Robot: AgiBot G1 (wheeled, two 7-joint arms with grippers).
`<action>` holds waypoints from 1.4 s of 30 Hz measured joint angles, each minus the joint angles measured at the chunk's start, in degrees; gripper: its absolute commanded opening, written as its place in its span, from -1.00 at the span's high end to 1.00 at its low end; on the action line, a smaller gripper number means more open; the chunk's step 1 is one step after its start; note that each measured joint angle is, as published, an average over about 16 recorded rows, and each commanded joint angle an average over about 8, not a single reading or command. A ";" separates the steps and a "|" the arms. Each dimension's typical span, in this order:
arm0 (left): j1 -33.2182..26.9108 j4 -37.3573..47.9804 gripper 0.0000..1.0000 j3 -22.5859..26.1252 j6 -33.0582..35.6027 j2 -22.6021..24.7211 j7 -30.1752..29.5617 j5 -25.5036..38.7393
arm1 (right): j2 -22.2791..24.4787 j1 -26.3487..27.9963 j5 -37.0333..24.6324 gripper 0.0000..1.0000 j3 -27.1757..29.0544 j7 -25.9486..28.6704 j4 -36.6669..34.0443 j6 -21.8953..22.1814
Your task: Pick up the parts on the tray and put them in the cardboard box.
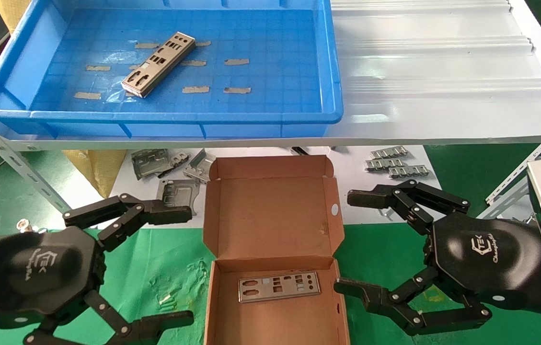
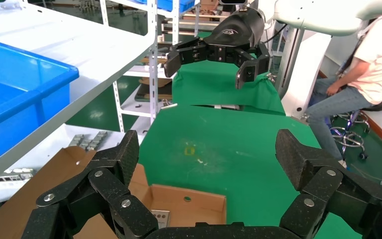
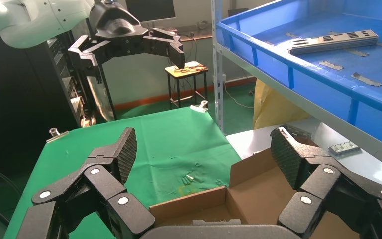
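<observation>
One part [image 1: 279, 286] already lies in the cardboard box [image 1: 273, 230]. Beyond the box, stacked parts [image 1: 158, 71] wait in the tray [image 1: 332, 72]; they should be gripped across their narrow width. Both the left gripper [image 1: 189, 261] and the right gripper [image 1: 349, 242], flanking the box, are held with jaws released.

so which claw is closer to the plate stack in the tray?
Left. The left claw is below the stack, to the left; the right claw is much farther right.

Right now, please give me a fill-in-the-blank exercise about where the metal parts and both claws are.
1. The stack of parts lies in the ____ tray.
2. One part lies flat in the ____ box.
3. The left claw and right claw both hold ____.

Missing words: blue; cardboard; nothing
</observation>
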 measured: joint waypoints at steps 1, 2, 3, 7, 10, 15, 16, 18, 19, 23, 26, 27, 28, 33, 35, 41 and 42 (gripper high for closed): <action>0.00 0.00 -1.00 0.00 0.00 0.00 0.00 0.00 | 0.00 0.00 0.00 -1.00 0.00 0.00 0.00 0.00; 0.00 0.00 -1.00 0.00 0.00 0.00 0.00 0.00 | 0.00 0.00 0.00 -1.00 0.00 0.00 0.00 0.00; 0.00 0.00 -1.00 0.00 0.00 0.00 0.00 0.00 | 0.00 0.00 0.00 -1.00 0.00 0.00 0.00 0.00; 0.00 0.00 -1.00 0.00 0.00 0.00 0.00 0.00 | 0.00 0.00 0.00 -1.00 0.00 0.00 0.00 0.00; 0.00 0.00 -1.00 0.00 0.00 0.00 0.00 0.00 | 0.00 0.00 0.00 -1.00 0.00 0.00 0.00 0.00; 0.00 0.00 -1.00 0.00 0.00 0.00 0.00 0.00 | 0.00 0.00 0.00 -1.00 0.00 0.00 0.00 0.00; 0.00 0.00 -1.00 0.00 0.00 0.00 0.00 0.00 | 0.00 0.00 0.00 -1.00 0.00 0.00 0.00 0.00; 0.00 0.00 -1.00 0.00 0.00 0.00 0.00 0.00 | 0.00 0.00 0.00 -1.00 0.00 0.00 0.00 0.00; 0.00 0.00 -1.00 0.00 0.00 0.00 0.00 0.00 | 0.00 0.00 0.00 -1.00 0.00 0.00 0.00 0.00; 0.00 0.00 -1.00 0.00 0.00 0.00 0.00 0.00 | 0.00 0.00 0.00 -1.00 0.00 0.00 0.00 0.00; 0.00 0.00 -1.00 0.00 0.00 0.00 0.00 0.00 | 0.00 0.00 0.00 -1.00 0.00 0.00 0.00 0.00; 0.00 0.00 -1.00 0.00 0.00 0.00 0.00 0.00 | 0.00 0.00 0.00 -1.00 0.00 0.00 0.00 0.00; 0.00 0.00 -1.00 0.00 0.00 0.00 0.00 0.00 | 0.00 0.00 0.00 -1.00 0.00 0.00 0.00 0.00; 0.00 0.00 -1.00 0.00 0.00 0.00 0.00 0.00 | 0.00 0.00 0.00 -1.00 0.00 0.00 0.00 0.00; 0.00 0.00 -1.00 0.00 0.00 0.00 0.00 0.00 | 0.00 0.00 0.00 -1.00 0.00 0.00 0.00 0.00; 0.00 0.00 -1.00 0.00 0.00 0.00 0.00 0.00 | 0.00 0.00 0.00 -1.00 0.00 0.00 0.00 0.00; 0.00 0.00 -1.00 0.00 0.00 0.00 0.00 0.00 | 0.00 0.00 0.00 -1.00 0.00 0.00 0.00 0.00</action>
